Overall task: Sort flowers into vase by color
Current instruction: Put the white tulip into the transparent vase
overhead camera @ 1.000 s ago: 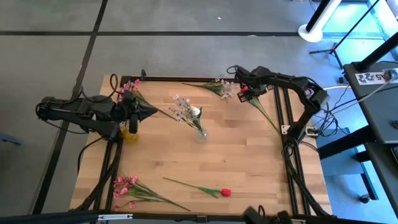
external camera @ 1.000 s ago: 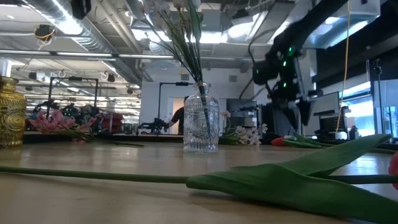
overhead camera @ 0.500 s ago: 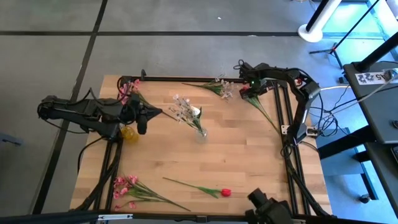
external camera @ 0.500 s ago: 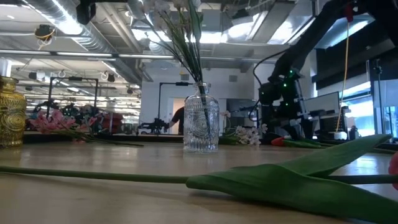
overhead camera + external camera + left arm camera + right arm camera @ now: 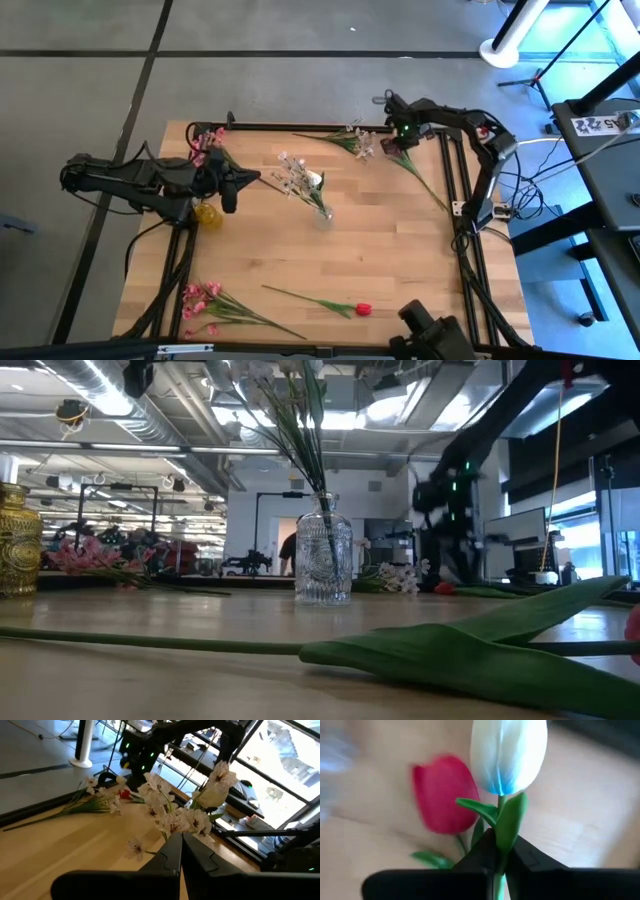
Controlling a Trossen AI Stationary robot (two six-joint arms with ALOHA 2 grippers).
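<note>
White artificial tulip (image 5: 508,755) on a green stem sits pinched in the right gripper (image 5: 501,851), just beside a red tulip (image 5: 444,794), well right of the clear glass vase (image 5: 322,213) holding white sprigs (image 5: 296,176). The left gripper (image 5: 237,181), clenched empty, hovers left of that vase.

1. The high view is evenly lit from overhead, with soft, faint shadows on the table (image 5: 300,250);
2. The low view has glaring ceiling lights; the near leaf (image 5: 470,650) is blurred;
3. The right wrist view is soft, with motion smear on the red bud (image 5: 442,795).
</note>
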